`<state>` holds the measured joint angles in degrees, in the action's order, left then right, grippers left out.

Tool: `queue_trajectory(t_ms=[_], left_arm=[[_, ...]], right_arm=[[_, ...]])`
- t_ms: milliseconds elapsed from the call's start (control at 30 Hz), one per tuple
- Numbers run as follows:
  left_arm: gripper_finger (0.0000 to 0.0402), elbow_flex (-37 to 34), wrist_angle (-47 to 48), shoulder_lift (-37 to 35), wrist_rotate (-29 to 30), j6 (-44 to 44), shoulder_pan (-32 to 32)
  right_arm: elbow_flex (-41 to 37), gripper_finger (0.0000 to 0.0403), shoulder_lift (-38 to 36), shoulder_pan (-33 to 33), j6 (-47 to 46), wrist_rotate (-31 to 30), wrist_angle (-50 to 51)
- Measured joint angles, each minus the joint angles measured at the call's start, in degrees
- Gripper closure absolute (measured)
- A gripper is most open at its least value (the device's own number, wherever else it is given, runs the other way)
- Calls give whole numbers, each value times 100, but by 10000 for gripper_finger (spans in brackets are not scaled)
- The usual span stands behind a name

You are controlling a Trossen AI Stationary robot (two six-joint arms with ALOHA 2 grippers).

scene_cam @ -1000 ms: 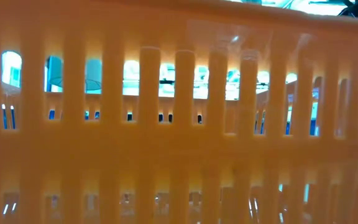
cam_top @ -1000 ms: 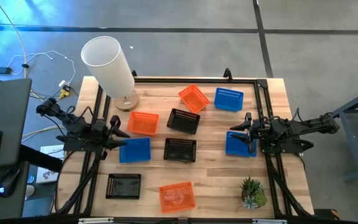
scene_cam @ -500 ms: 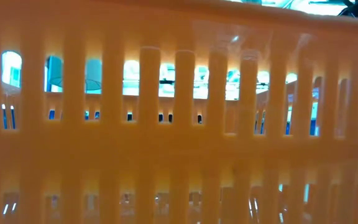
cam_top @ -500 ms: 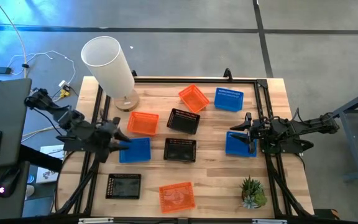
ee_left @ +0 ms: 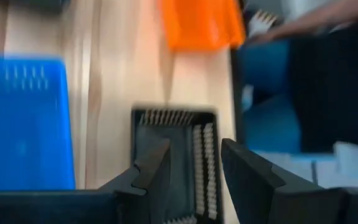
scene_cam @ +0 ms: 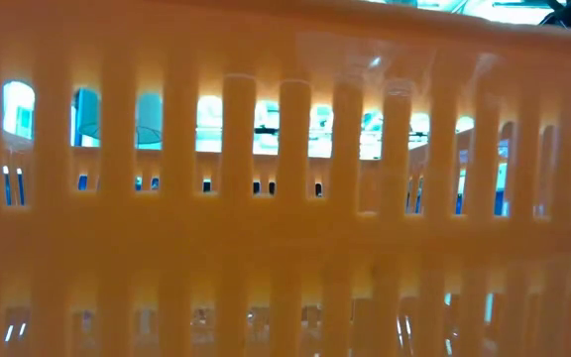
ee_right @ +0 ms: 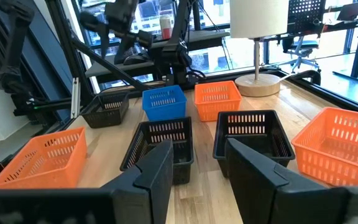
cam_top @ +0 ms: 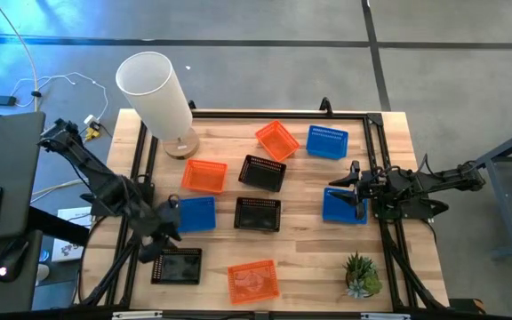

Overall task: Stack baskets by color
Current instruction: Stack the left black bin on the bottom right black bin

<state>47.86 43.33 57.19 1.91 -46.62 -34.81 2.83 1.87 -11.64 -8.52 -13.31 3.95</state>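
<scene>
Wooden table [cam_top: 300,258] under us, nine baskets spread singly across it, none stacked. We note orange ones at the back [cam_top: 276,140], left of centre [cam_top: 204,176] and at the front edge [cam_top: 253,280]; that last one fills the low view [scene_cam: 285,248]. Left gripper [cam_top: 169,238] hovers above the front-left black basket [cam_top: 177,265], just beside a blue basket [cam_top: 194,214], fingers [ee_left: 154,168] spread, holding nothing. Right gripper [cam_top: 352,187] waits at the right edge over another blue basket [cam_top: 338,206], fingers [ee_right: 160,168] apart, empty.
</scene>
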Motion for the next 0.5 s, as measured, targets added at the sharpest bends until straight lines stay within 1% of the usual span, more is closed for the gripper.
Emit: queue_trajectory(t_ms=[233, 367, 500], left_arm=[[271, 0, 824, 554, 20, -1008, -605], [271, 0, 940, 769, 21, -1356, -883], [271, 0, 942, 955, 56, -1450, -1055]], right_arm=[[0, 268, 0, 0, 0, -1, -1], [1, 268, 0, 0, -1, 0, 0], [0, 268, 0, 0, 1, -1, 0]])
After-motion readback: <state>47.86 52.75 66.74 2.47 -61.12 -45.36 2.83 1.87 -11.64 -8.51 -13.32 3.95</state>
